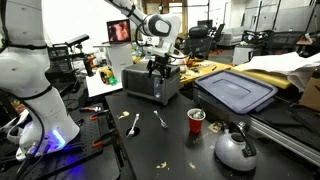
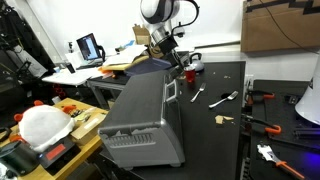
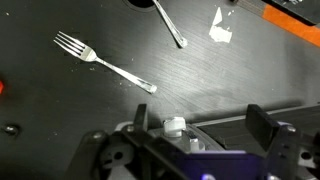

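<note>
The black table (image 1: pixel 170 152) spreads under the claw (image 1: pixel 158 66) and out in front of it. The silver toaster (image 2: pixel 145 115), the biggest thing on the table, sits right below the claw. In both exterior views the claw hangs just over the toaster's top at one end, close to it but apparently not touching.

The claw is released, its jaws spread wide with nothing between them.

- **Blue bin lid** (image 1: pixel 238 92): lies off to one side of the claw, well apart from it.
- **Silver kettle** (image 1: pixel 235 150): stands farther out, below the claw's level.
- **Red cup** (image 1: pixel 196 120): stands upright on the table near the toaster, lower than the claw and beside it.
- **Fork** (image 3: pixel 105 62): lies flat on the table in the wrist view, out ahead of the claw.
- **Spoon** (image 3: pixel 170 27): lies beyond the fork, with only its handle clearly visible.
- **Torn paper scrap** (image 3: pixel 220 28): sits just beside the spoon.

As for progress, I judge that no grasp has been made. The toaster stands closed and upright, the fork and spoon lie loose on the table, and the claw is only poised above.

No brand, label or writing can be read. Any markings on the toaster are too small to make out.
</note>
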`<state>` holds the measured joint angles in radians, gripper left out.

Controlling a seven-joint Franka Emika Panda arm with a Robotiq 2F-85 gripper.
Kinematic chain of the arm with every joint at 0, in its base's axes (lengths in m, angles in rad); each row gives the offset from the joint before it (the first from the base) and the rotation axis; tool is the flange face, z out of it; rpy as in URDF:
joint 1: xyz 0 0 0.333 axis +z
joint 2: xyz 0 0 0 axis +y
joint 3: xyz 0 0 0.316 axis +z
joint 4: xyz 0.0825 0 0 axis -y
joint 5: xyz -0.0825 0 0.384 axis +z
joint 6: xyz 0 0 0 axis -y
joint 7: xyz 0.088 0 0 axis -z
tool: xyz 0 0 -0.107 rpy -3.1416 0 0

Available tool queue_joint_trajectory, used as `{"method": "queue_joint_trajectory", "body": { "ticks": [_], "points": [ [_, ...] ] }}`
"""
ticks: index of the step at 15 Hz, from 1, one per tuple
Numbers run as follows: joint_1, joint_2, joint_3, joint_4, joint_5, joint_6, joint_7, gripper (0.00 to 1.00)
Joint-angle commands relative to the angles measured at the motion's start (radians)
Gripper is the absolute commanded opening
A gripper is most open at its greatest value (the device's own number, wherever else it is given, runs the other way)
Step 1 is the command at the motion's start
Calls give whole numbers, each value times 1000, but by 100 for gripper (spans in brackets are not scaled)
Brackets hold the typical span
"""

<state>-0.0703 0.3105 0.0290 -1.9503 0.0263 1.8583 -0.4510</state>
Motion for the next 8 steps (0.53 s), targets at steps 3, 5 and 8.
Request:
{"method": "queue_joint_trajectory", "body": {
  "ticks": [3, 5, 8],
  "points": [
    [-1, 8, 15, -1, 7, 14, -29, 100],
    [0, 10, 19, -1, 5, 17, -29, 100],
    [0, 11, 20, -5, 5, 22, -28, 100]
  ]
}}
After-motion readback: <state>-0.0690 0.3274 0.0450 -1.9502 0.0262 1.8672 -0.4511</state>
